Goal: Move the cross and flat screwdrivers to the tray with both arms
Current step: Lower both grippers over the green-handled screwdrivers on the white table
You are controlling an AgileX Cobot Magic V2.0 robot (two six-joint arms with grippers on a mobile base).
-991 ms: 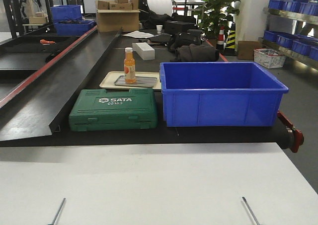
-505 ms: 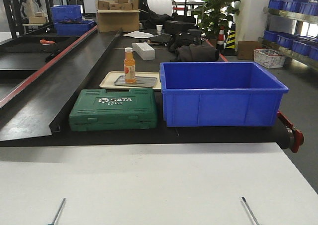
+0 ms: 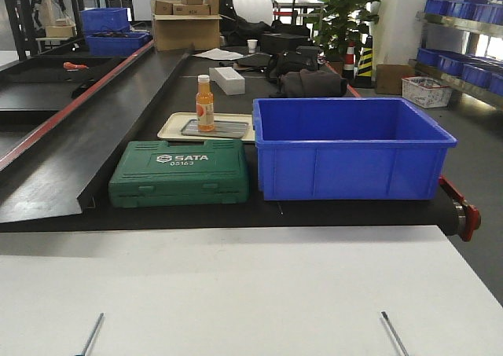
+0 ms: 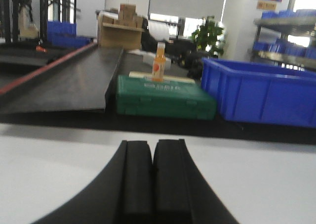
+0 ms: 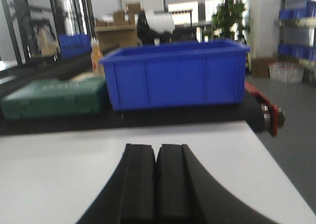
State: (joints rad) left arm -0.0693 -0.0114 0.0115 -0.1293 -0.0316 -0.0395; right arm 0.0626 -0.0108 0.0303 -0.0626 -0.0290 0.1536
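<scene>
Two thin steel shafts at the near edge of the white worktop [image 3: 251,285], handles cut off by the bottom of the front view; left screwdriver [image 3: 93,334] toward the near-left corner, slanting slightly right as it runs away; right screwdriver [image 3: 393,332] toward the near-right corner, slanting slightly left; well apart from each other, both flat on the bare white surface; tip types too small to tell.

Left gripper [image 4: 153,150] seen from its own wrist view with black fingers [image 4: 137,179] pressed together, only a thin seam between, nothing clamped; white worktop below and ahead, aimed at the far edge. Right gripper [image 5: 158,152] likewise closed on itself and empty, with the worktop's right edge close by in its wrist view.

Beyond the far edge, on a black belt [image 3: 157,216]: green tool case [image 3: 179,173] at left, just beside a deep blue bin [image 3: 350,148] at right; behind the case a cream tray [image 3: 167,128] bearing a smaller grey tray [image 3: 232,128] and an upright orange bottle [image 3: 205,103].
</scene>
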